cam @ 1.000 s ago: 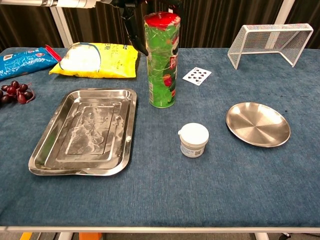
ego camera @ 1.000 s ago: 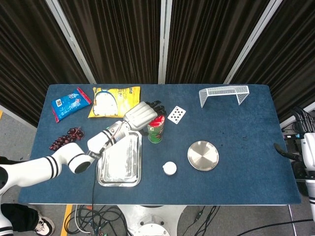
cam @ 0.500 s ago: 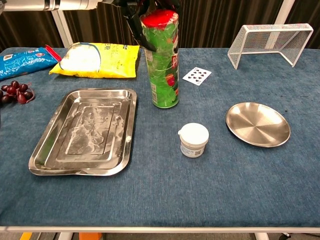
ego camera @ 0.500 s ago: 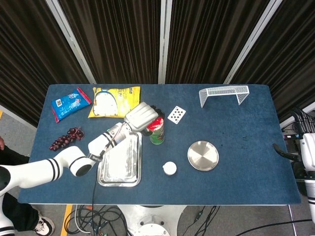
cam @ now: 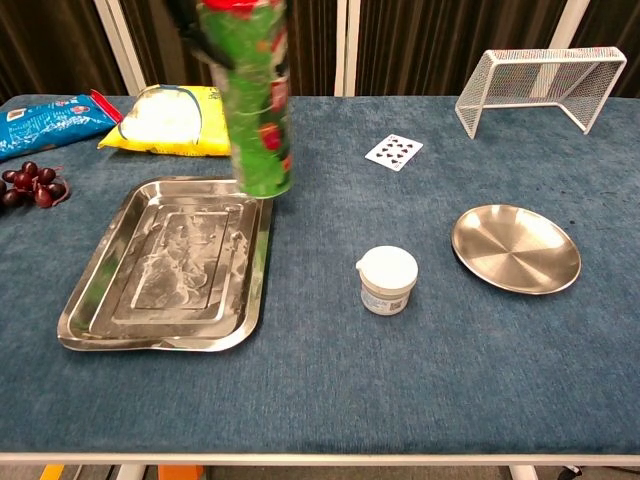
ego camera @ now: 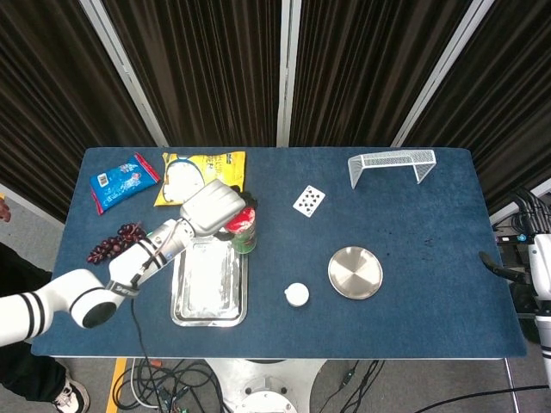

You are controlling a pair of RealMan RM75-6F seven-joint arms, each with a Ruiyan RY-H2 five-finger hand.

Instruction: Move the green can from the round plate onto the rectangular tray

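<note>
Left hand grips the green can near its red top, fingers wrapped round it — the can hangs tilted over the far right corner of the rectangular tray, well apart from the round plate on the right side of the bench. I'd carry it further in over the tray's flat middle, square it upright, then lower before letting go — it's tall and likely to tip off the raised rim.
</note>
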